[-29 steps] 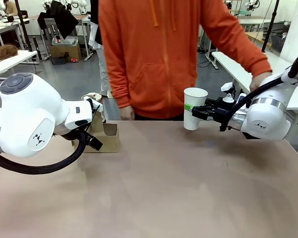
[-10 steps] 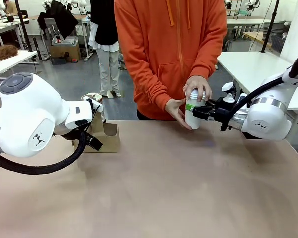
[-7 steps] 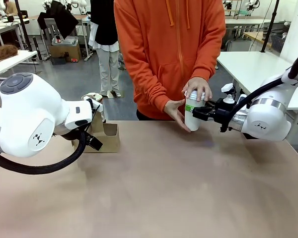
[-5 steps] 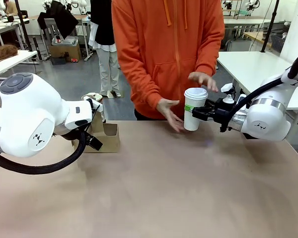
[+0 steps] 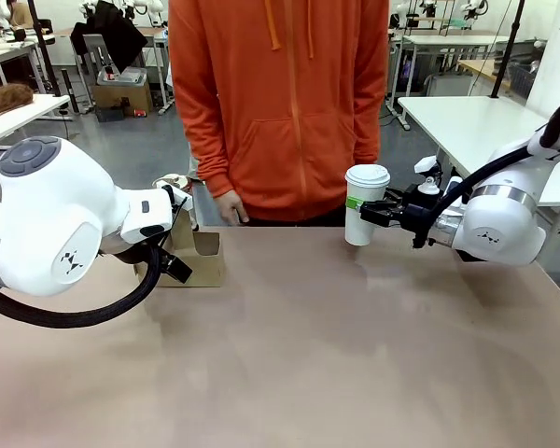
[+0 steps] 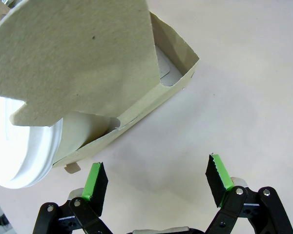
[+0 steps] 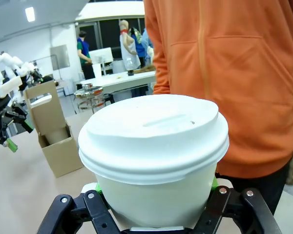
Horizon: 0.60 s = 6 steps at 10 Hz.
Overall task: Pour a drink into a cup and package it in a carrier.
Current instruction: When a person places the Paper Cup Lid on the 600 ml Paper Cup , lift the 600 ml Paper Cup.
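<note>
Partly hidden carrier [image 5: 208, 261], cup [image 7: 154, 146] bottom cut off

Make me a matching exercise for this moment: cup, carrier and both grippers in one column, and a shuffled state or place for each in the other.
1. cup
2. carrier
3. left gripper
4. right gripper

A. open, holding nothing
B. standing on the table, on the robot's left
C. shut around the cup
D. white lid on, gripped from the side

Pairs: 1-D, 2-B, 3-A, 4-C
</note>
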Motion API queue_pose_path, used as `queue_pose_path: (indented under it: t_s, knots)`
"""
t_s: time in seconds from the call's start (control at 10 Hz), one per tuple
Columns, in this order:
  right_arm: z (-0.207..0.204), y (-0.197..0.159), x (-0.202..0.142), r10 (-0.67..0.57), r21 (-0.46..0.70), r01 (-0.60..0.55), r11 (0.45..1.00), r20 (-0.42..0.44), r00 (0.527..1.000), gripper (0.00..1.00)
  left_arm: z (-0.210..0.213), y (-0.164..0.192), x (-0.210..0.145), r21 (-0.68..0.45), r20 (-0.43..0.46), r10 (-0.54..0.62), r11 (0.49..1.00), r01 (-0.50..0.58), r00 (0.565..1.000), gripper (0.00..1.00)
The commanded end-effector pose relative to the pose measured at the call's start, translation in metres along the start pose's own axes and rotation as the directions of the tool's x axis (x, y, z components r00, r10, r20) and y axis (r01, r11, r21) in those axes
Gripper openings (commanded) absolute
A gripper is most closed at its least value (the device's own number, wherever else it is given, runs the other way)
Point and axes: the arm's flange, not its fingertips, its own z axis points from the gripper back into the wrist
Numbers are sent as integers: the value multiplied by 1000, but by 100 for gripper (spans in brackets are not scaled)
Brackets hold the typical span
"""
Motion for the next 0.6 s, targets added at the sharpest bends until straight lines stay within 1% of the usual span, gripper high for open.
queue_pose_path:
  t_s: [0.0,0.4,0.5]
  knots:
    - [-3,1,6,5,-4,-5,1000,5,1000,80,0,0,0,-2,1,0,1000,0,1000,100]
    - [-3,1,6,5,-4,-5,1000,5,1000,80,0,0,0,-2,1,0,1000,0,1000,100]
    - [0,0,0,0,0,0,1000,0,1000,80,0,0,0,-2,1,0,1000,0,1000,100]
